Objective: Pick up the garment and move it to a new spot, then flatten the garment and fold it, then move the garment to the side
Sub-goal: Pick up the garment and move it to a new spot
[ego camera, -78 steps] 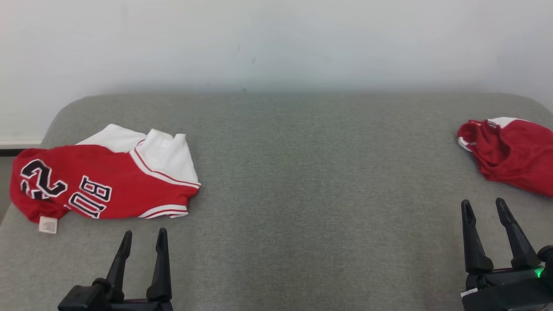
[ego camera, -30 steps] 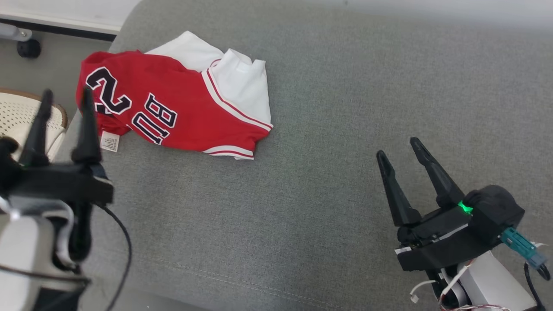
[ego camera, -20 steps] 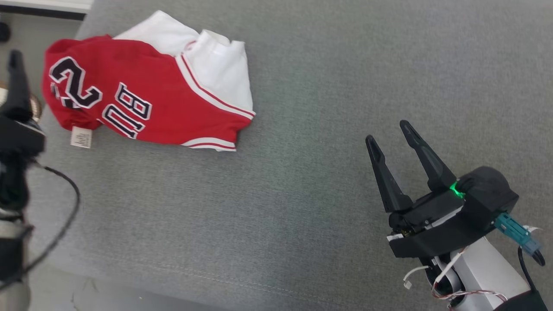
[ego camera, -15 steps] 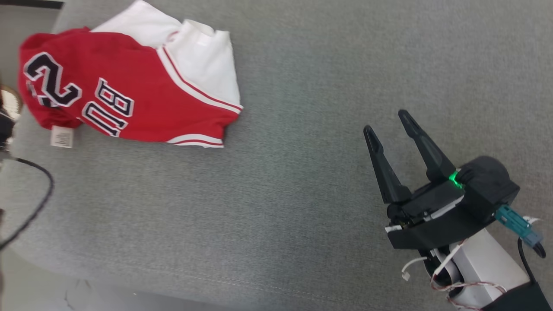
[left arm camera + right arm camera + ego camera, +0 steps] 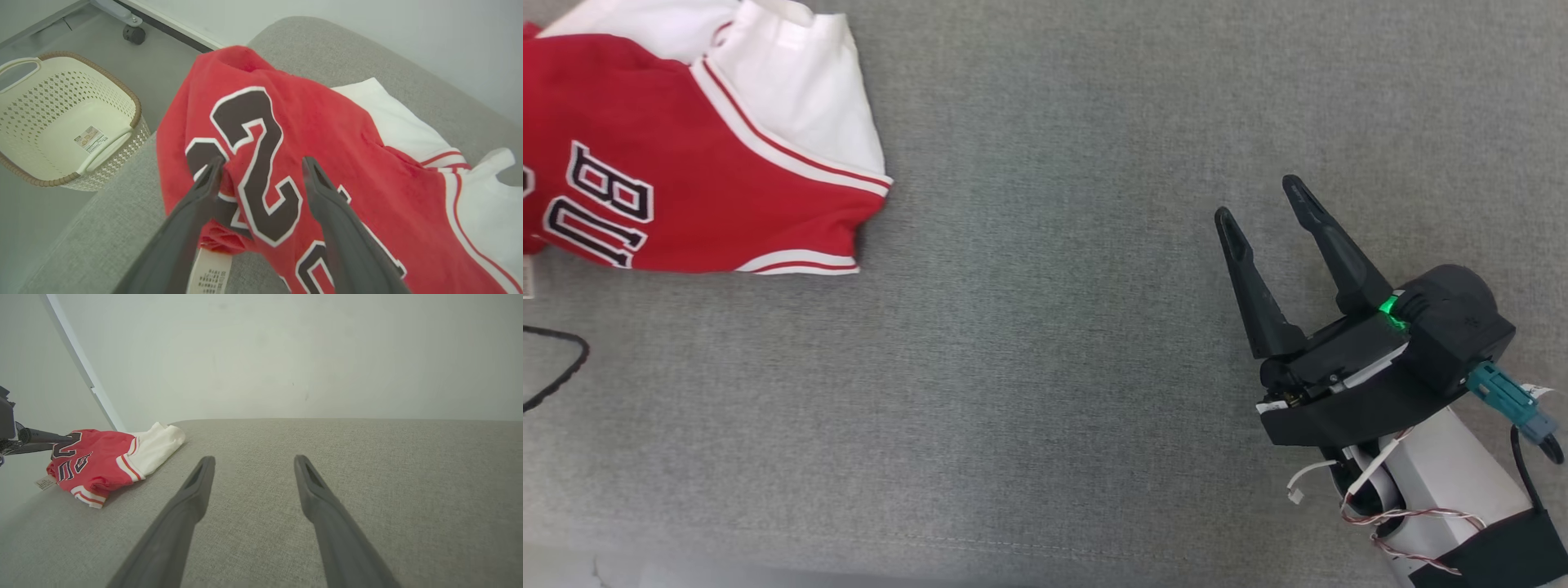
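The garment [image 5: 686,163] is a red and white jersey with black numbers, lying crumpled at the left end of a grey cushion [image 5: 1045,367]. In the left wrist view my left gripper [image 5: 261,163] is open just over the garment [image 5: 335,163], its fingertips either side of the big "2". I cannot tell whether they touch the cloth. My right gripper [image 5: 1258,196] is open over bare cushion, far to the right of the garment. The right wrist view shows that gripper [image 5: 251,461] with nothing between its fingers and the garment [image 5: 102,461] far off to the left.
A cream perforated basket [image 5: 61,122] stands on the floor beside the cushion's left end. A white label [image 5: 210,271] hangs from the garment's near edge. A black cable [image 5: 556,367] loops over the cushion at the left. A pale wall [image 5: 286,355] runs behind.
The head camera has tilted down and swung, so the garment now sits at the view's top left. My left gripper has passed out of the head view towards the garment. Both grippers stay open.
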{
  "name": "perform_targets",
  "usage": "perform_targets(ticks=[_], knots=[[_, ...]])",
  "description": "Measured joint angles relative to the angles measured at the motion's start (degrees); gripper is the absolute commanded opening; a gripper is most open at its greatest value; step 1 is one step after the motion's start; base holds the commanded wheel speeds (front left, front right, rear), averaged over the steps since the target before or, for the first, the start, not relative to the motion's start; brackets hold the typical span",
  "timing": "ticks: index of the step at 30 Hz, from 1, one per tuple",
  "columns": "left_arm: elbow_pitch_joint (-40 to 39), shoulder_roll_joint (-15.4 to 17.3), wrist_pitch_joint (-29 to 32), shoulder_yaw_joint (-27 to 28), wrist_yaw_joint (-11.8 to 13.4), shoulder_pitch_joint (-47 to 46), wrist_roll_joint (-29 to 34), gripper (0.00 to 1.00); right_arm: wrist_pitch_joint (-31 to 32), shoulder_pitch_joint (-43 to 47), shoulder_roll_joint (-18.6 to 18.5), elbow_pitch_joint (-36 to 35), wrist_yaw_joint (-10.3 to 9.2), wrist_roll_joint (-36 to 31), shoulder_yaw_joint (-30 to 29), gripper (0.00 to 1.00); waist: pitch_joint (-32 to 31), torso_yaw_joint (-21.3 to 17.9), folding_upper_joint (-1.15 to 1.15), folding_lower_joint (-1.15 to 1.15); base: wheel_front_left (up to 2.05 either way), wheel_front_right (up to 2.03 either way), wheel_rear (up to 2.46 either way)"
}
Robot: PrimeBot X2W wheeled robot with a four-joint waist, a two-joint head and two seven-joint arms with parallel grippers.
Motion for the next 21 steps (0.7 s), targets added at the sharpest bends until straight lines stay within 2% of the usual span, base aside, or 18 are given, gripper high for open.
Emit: perform_targets(ticks=[10,14,15,16,17,18,21], knots=[[7.4,-1.1,7.8,-2.4,0.5,-1.6,-0.2,1.0,0.0,-0.8,-1.2,0.7,0.08,-0.3,-1.1,1.0,1.3,-1.1,0.0,0.0,0.0,0.0,0.0],[8.7,-0.8,10.1,-3.7,-0.4,-2.5,0.1,1.0,0.0,-0.8,-1.0,0.9,0.09,-0.3,-1.1,1.0,1.2,-1.1,0.0,0.0,0.0,0.0,0.0],[8.9,-0.8,10.5,-3.9,-0.5,-2.7,0.1,0.8,0.0,-0.8,-1.0,0.9,0.27,-0.3,-1.2,1.0,1.2,-1.1,0.0,-0.01,0.0,0.0,0.0],[9.1,-0.7,10.8,-4.1,-0.6,-2.9,0.1,0.51,0.0,-0.8,-1.0,0.9,0.35,-0.3,-1.3,1.0,1.1,-1.2,0.0,-0.01,0.0,0.0,0.0],[9.2,-0.6,11.1,-4.4,-0.9,-3.2,0.2,0.17,0.0,-0.8,-0.9,1.0,0.49,-0.3,-1.3,1.0,1.1,-1.2,0.0,0.0,0.0,0.0,0.0],[9.3,-0.6,11.1,-4.6,-1.0,-3.4,0.5,0.0,0.0,-0.8,-0.9,1.0,0.49,-0.3,-1.4,1.0,1.0,-1.2,0.0,0.0,0.0,0.0,0.0],[10.0,-0.6,11.1,-4.7,-1.5,-4.0,0.5,0.0,0.0,-0.8,-0.7,1.6,0.49,-0.3,-1.6,1.0,0.7,-1.3,0.0,0.0,0.0,0.0,0.0]])
